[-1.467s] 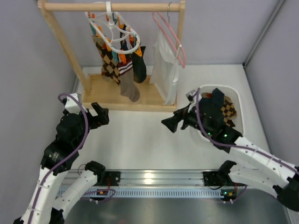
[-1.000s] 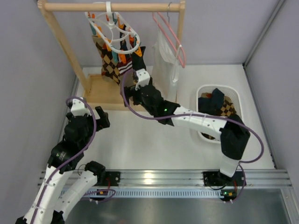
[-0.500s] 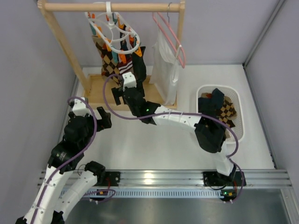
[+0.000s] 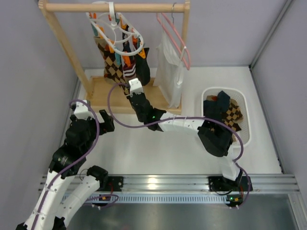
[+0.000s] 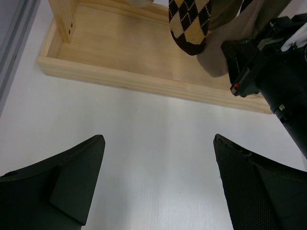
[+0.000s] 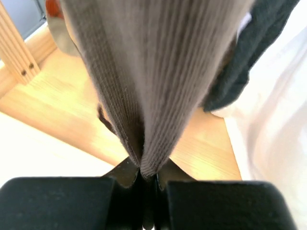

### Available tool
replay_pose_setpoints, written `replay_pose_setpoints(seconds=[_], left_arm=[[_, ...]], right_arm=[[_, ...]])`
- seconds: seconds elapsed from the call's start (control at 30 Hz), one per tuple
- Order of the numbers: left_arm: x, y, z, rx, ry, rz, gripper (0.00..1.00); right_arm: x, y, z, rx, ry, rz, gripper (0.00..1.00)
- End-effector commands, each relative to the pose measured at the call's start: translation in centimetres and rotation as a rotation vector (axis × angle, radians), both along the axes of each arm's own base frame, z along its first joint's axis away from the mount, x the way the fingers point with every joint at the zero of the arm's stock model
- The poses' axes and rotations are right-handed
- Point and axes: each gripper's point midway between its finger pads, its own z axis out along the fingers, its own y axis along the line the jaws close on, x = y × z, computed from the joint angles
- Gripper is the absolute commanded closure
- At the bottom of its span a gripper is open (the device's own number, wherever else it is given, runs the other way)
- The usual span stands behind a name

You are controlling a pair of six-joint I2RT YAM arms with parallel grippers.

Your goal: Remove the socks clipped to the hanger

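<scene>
The white ring hanger point(image 4: 121, 32) hangs from the rack's rail with orange and teal pegs. Clipped to it are an argyle sock point(image 4: 112, 64), a dark sock point(image 4: 143, 68) and a striped-cuff sock point(image 4: 129, 72). My right gripper point(image 4: 134, 87) reaches in under them. The right wrist view shows that gripper point(image 6: 149, 179) shut on the bottom tip of the grey-brown sock point(image 6: 153, 72), which stretches up from the jaws. My left gripper point(image 5: 158, 182) stands open over bare table, short of the rack; the argyle sock point(image 5: 189, 21) and grey-brown sock point(image 5: 216, 57) hang ahead of it.
The wooden rack's base tray point(image 4: 103, 96) lies under the socks. A pink wire hanger point(image 4: 175, 36) with a white garment point(image 4: 169, 72) hangs right of the ring. A white basket point(image 4: 243, 103) with several socks stands at the right. My right wrist's black body point(image 5: 273, 67) fills the left wrist view's right side.
My right gripper has moved in under the hanging socks and gone from open to shut on the grey-brown sock's tip. The left arm has moved down slightly.
</scene>
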Motion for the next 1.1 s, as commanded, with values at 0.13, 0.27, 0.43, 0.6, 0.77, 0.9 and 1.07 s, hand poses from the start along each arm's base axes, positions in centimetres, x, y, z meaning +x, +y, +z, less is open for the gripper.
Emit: replay_pose_setpoints(seconds=[0.13,0.27,0.43,0.6,0.77,0.9,1.07], left_arm=[[-0.1,-1.9,9.8,-0.178,-0.188,-0.070,0.02],[0.2,-5.2,15.4,-0.269,-0.224,-0.219,0.01],[2.2,-10.2,20.1,-0.352,-0.200,-0.414,0.01],[6.1,-11.3,21.2,-0.377,-0.174,-0.360,0.01],[8.9,-12.4,22.5,-0.396,-0.171,-0.345,0.01],[11.2,-12.9,21.6,-0.376,-0.145,-0.318,0.02],[12.5,-12.0,21.5,-0.333,-0.173,-0.257,0.02]], right_arm=[[-3.7,-2.2,6.1,0.121,-0.088,0.061,1.00],[-6.1,-2.7,5.3,0.142,-0.037,0.132,1.00],[-8.4,-3.5,6.0,0.183,0.012,0.210,1.00],[-11.3,-3.7,6.3,0.234,0.053,0.346,1.00],[-13.0,-4.0,6.6,0.238,0.084,0.426,1.00],[-13.9,-4.5,7.3,0.255,0.093,0.454,1.00],[-14.6,-5.1,7.0,0.245,0.109,0.472,0.99]])
